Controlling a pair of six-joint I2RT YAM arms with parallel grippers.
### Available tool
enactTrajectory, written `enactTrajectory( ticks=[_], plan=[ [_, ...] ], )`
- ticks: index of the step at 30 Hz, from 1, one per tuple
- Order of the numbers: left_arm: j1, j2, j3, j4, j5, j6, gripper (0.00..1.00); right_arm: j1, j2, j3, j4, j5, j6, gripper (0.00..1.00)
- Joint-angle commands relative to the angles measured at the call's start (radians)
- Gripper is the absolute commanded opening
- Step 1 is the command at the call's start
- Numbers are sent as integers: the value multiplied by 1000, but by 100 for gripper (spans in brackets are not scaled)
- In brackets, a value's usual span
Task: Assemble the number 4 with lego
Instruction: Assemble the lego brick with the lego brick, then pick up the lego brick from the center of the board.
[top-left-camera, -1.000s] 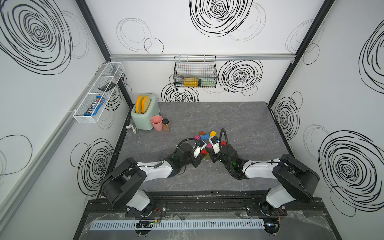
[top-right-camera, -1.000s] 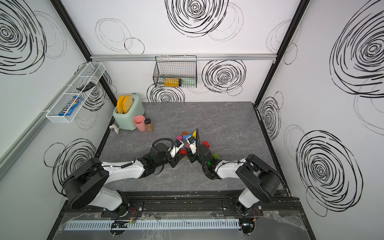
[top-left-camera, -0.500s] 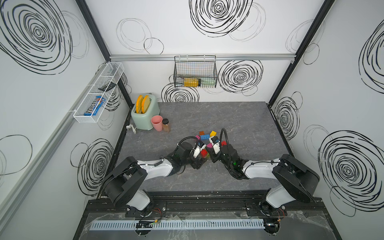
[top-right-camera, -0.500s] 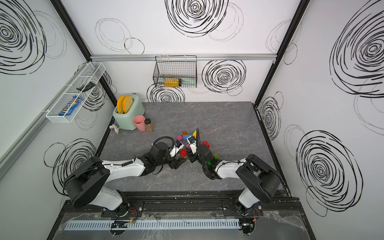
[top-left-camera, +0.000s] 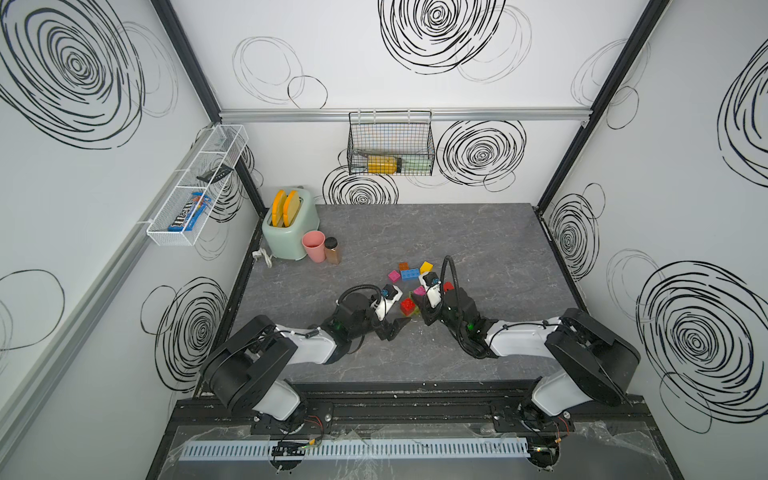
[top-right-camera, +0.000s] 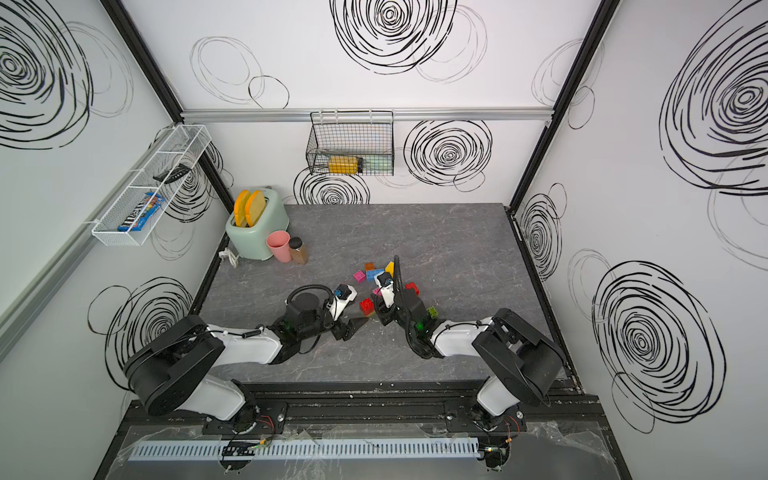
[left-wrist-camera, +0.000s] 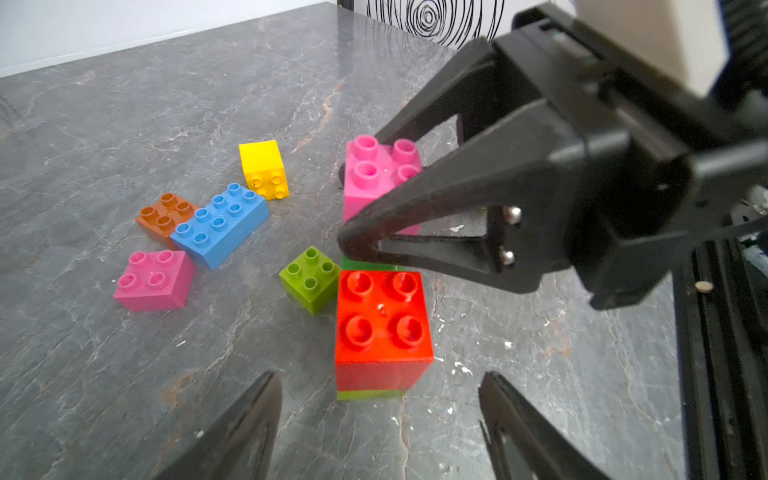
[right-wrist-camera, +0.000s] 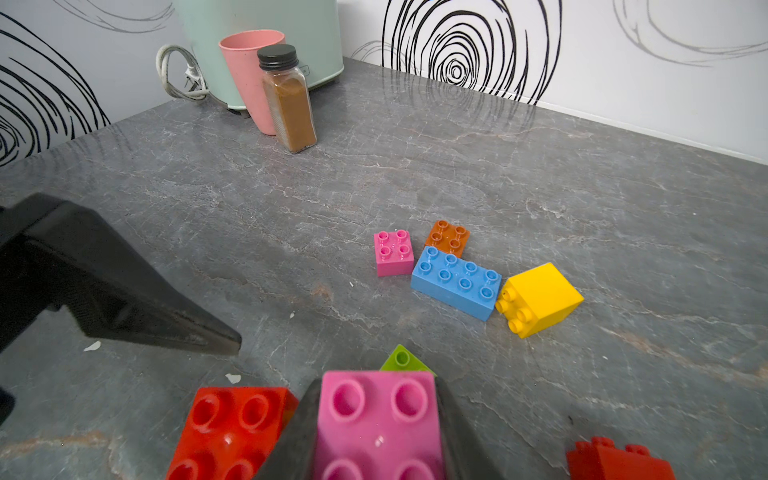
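**Front edge:** black metal mounting rail (top-left-camera: 395, 409) carrying both arm bases. A white slotted cable duct (top-left-camera: 353, 449) lies nearer than the rail.

**Surface:** dark grey veined stone-look tabletop (top-left-camera: 457, 232), flecked with small white chips around the grippers.

**Left gripper** (left-wrist-camera: 378, 376): released and empty, jaws wide apart. It sits low, just short of a red square brick (left-wrist-camera: 382, 320) stacked on a lime-green base brick (left-wrist-camera: 370, 395).

**Right gripper** (right-wrist-camera: 376, 440): clenched on a pink square brick (right-wrist-camera: 378, 411), studs up, just beside the red square brick.

**Lego, loose, mid-table beyond the grippers:**
- small lime square brick (left-wrist-camera: 311, 278)
- second pink square brick (left-wrist-camera: 156, 280)
- long blue eight-stud brick (left-wrist-camera: 220, 224), just beside an orange-brown square brick (left-wrist-camera: 166, 214)
- yellow brick (left-wrist-camera: 264, 168), tipped on its side at the blue brick's end
- second red brick (right-wrist-camera: 619, 461), apart on the right arm's side

**Far left corner:**
- mint-green toaster (top-left-camera: 286, 245) holding two orange-yellow slices (top-left-camera: 286, 205)
- white power cord (top-left-camera: 262, 255)
- pink plastic cup (top-left-camera: 313, 246)
- glass spice jar (top-left-camera: 332, 250) with black lid and brown powder, just beside the cup

**Back wall:** black wire basket (top-left-camera: 390, 143) hung from an aluminium rail (top-left-camera: 498, 113), with a yellow item inside.

**Left wall:** white wire shelf (top-left-camera: 195, 187) with a blue packet.

**Enclosure:** white wall panels with black scribbled spirals (top-left-camera: 482, 151) and black corner posts (top-left-camera: 590, 108).
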Motion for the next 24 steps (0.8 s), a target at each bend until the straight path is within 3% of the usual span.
enactTrajectory(
  ticks=[1,24],
  plan=[
    [3,42,-13,223,23,4,77,6,56,-64,-245,-33,2,0],
    [-20,241,-11,417,21,1,64,9,56,-62,-248,-22,-4,0]
  ],
)
